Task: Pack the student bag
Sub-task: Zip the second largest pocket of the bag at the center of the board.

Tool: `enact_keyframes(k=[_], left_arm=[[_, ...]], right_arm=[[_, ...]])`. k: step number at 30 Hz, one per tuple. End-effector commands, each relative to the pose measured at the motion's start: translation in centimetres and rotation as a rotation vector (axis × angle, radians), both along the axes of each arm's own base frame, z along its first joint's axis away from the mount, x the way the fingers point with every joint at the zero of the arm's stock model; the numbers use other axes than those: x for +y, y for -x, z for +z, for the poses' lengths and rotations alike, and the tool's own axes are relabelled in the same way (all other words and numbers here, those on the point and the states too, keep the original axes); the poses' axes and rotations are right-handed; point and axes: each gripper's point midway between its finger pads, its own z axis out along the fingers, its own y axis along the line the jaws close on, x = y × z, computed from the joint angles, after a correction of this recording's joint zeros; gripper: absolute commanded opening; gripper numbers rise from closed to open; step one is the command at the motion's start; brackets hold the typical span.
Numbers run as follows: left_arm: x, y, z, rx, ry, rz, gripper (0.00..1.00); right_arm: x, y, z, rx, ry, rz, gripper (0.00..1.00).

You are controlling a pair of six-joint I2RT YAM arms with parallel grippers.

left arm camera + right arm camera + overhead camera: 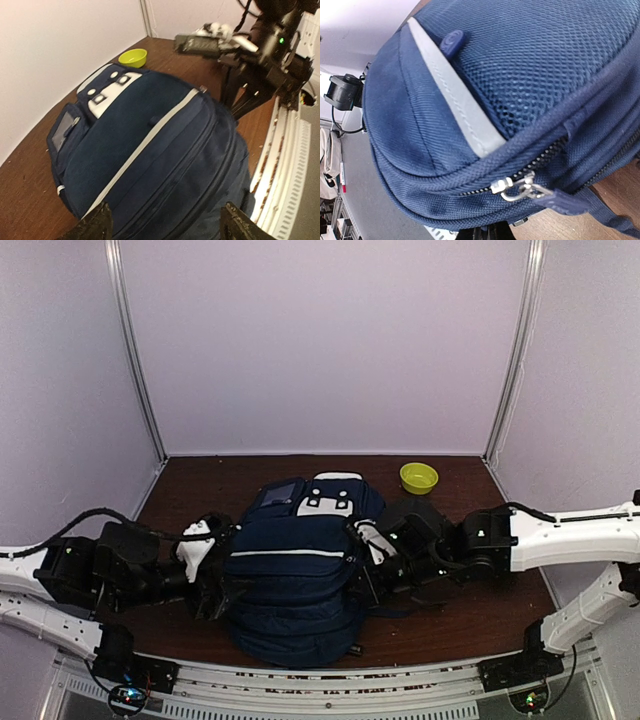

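Note:
The student bag (295, 580) lies flat in the middle of the table: navy-blue, with a white trim line and a white dotted top patch at its far end. My left gripper (215, 590) is at its left side. In the left wrist view it (165, 227) is open, jaws wide apart over the bag (150, 150), not holding it. My right gripper (362, 565) is pressed against the bag's right side. In the right wrist view the bag (470, 75) fills the frame and hides most of the gripper (487, 234), whose jaws stand together under the bag's edge. A metal zipper slider (512, 186) sits just above them.
A yellow-green bowl (418, 477) stands at the back right, also in the left wrist view (133, 57). White walls close in the back and sides. The right arm (270, 55) shows across the bag. A metal rail (285, 165) runs along the near table edge.

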Motion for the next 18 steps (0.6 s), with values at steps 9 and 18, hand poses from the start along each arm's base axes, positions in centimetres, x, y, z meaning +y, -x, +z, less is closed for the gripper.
enact_keyframes(k=[9, 18], left_arm=[[-10.0, 1.1, -3.4, -0.008, -0.189, -0.116, 0.83], [-10.5, -0.8, -4.6, -0.085, -0.246, -0.028, 0.0]], right_arm=[[1.8, 0.3, 4.6, -0.062, -0.112, 0.085, 0.0], [-1.5, -1.0, 4.6, -0.127, -0.091, -0.011, 0.0]])
